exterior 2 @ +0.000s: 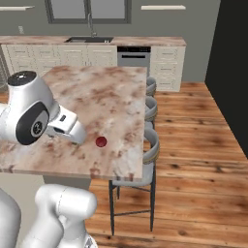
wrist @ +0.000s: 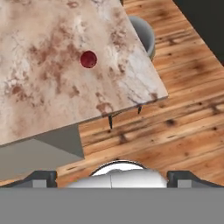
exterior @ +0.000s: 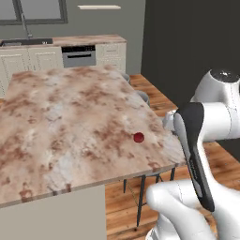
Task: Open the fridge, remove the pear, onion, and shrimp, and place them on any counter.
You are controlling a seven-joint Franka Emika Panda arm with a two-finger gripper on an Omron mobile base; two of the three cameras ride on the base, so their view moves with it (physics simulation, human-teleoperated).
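Hand view, onion (wrist: 89, 59) on counter (wrist: 39, 87), no readable writing

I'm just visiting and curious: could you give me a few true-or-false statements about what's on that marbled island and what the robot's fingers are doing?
1. A dark-red onion lies on the counter. True.
2. The fingers are clamped on the onion. False: they stand wide apart, holding nothing, away from it.
3. The onion sits near the counter edge where the stools stand. True.
4. The onion lies on the wooden floor. False: it rests on the counter.
5. A sink is set in the far counter. True.
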